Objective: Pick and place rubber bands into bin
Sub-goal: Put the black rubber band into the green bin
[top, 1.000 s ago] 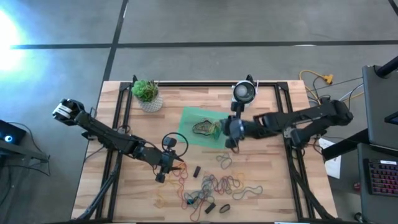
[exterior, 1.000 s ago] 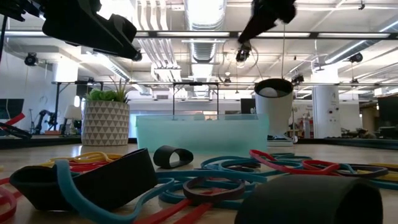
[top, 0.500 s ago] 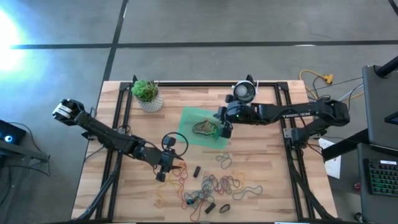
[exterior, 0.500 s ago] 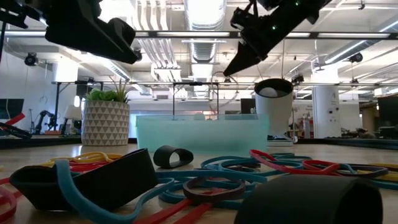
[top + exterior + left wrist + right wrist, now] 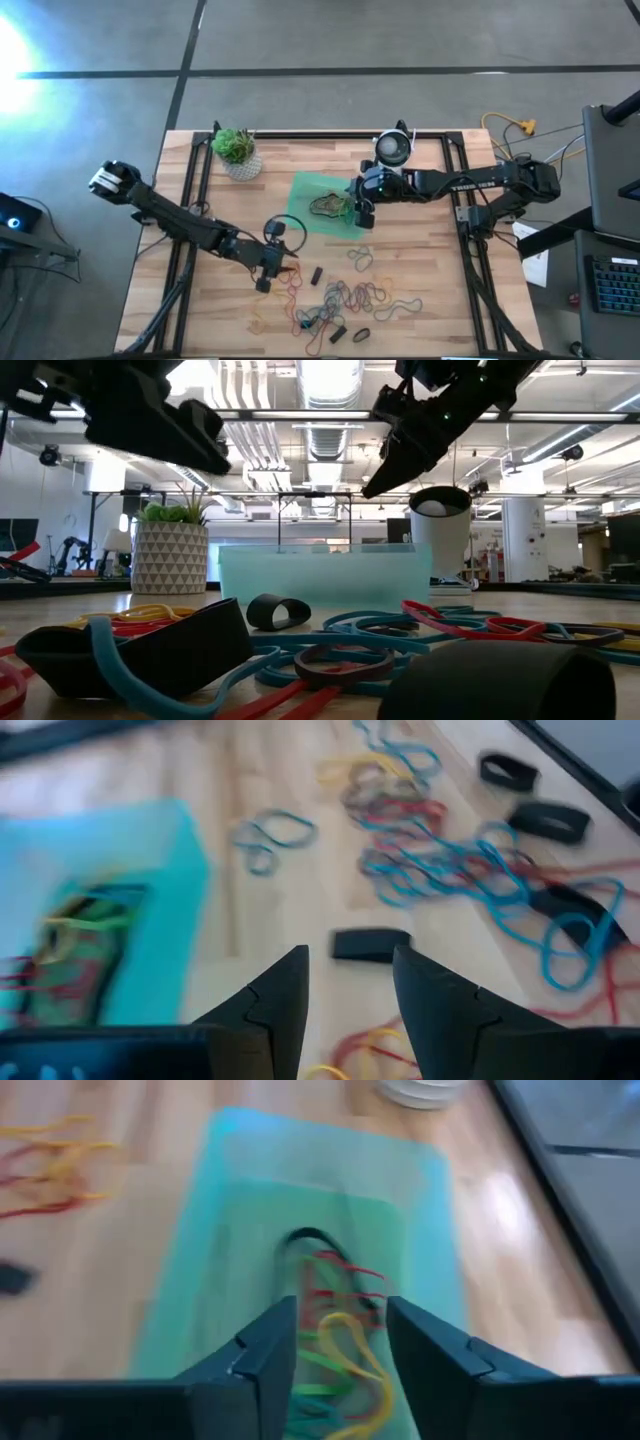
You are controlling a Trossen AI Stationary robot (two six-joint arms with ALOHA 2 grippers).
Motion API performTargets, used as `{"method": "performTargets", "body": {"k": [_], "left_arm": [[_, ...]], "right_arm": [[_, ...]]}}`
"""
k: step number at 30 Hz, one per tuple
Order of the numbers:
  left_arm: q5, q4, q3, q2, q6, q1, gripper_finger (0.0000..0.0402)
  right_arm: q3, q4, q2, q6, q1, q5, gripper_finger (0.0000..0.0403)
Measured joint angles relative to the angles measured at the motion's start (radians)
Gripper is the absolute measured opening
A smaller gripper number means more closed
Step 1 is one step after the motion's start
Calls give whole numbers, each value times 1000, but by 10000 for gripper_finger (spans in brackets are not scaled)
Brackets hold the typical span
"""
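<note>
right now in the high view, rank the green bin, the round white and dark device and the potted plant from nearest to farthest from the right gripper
1. The green bin: the right gripper hangs over its right edge.
2. The round white and dark device: at the table's back edge, just behind the gripper.
3. The potted plant: at the back left, beyond the bin.

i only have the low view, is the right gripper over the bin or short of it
Observer: over it. In the high view the right gripper hangs above the bin's right side.
Operator: anything in its fingers
Observer: no, they're open with nothing between them; a pile of rubber bands lies in the bin below.
Operator: and the left one
Observer: the left gripper is open above the loose bands on the table.
</note>
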Motion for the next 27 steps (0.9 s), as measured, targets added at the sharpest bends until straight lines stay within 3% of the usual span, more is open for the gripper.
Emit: {"method": "performTargets", "body": {"k": [3,7,15,27], "left_arm": [[36,15,23,74,0,0,132],[41,8,59,170,36,0,132],[-60,-99,171,342,231,1,132],[-86,-97,259,453,349,1,132]], "right_arm": [[0,-5,-5,-28,25,-59,164],[0,-23,-13,-76,79,-60,171],[0,-32,-15,-84,189,-51,161],[0,-65,-24,-49,274,-14,133]]}}
